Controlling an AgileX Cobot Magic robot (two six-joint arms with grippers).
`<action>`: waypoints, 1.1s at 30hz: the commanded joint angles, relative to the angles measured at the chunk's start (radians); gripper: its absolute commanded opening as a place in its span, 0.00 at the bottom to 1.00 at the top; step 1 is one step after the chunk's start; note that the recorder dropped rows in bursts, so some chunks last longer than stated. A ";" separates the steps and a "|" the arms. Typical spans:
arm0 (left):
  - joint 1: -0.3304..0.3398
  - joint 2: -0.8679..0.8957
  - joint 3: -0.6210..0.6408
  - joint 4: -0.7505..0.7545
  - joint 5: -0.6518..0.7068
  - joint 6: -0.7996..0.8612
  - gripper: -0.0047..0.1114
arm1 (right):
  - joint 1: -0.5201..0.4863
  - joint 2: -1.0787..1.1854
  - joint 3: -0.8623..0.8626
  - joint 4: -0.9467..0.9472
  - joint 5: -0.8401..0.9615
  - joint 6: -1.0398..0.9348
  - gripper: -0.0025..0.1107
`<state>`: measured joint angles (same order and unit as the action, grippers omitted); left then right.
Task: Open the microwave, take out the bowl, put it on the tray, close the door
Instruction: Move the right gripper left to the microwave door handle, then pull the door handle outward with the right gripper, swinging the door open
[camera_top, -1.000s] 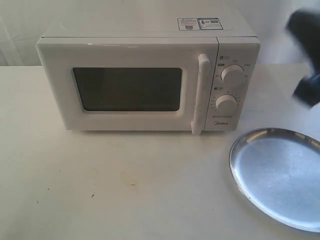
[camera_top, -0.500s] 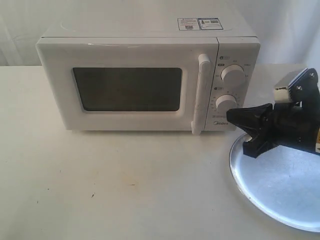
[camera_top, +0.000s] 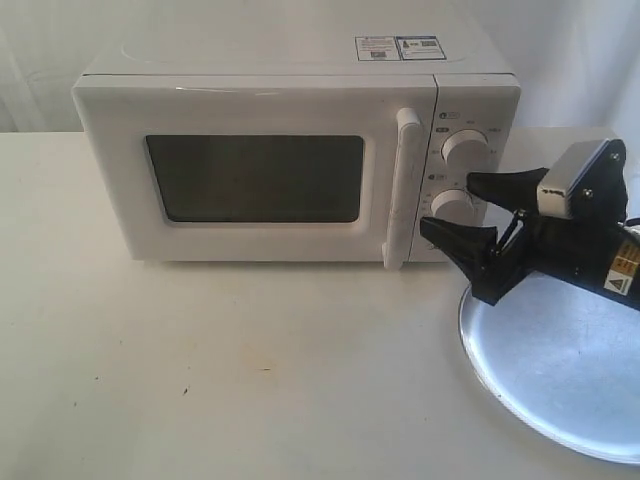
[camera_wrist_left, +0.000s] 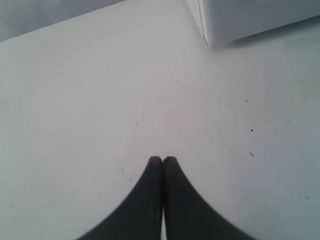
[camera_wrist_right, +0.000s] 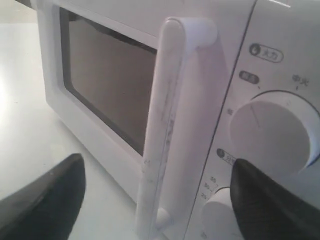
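Right hand (camera_top: 448, 203) hovers wide open and empty at the frame's right, just beside the lower round knob (camera_top: 451, 209) of the large white boxy microwave (camera_top: 270, 100), whose white windowed door (camera_top: 120, 180) is closed. Wide shiny silver metal tray (camera_top: 560, 380) lies lower right. Left hand (camera_wrist_left: 162, 162), closed tight, holds nothing above the pale table (camera_top: 250, 370).

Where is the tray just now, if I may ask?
Exterior view: the tray lies on the table at lower right, before the microwave's knobs, near the right gripper.
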<state>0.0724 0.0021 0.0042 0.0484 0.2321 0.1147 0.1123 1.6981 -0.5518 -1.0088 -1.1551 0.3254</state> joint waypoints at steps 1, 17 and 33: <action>-0.004 -0.002 -0.004 -0.004 0.001 -0.006 0.04 | -0.001 0.058 -0.041 0.018 -0.011 -0.015 0.64; -0.004 -0.002 -0.004 -0.004 0.001 -0.006 0.04 | 0.197 0.236 -0.232 0.047 0.120 -0.016 0.58; -0.004 -0.002 -0.004 -0.004 0.001 -0.006 0.04 | 0.286 0.249 -0.248 -0.230 -0.040 -0.210 0.02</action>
<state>0.0724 0.0021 0.0042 0.0484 0.2321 0.1147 0.3423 1.9432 -0.7927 -0.9534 -1.0261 0.1955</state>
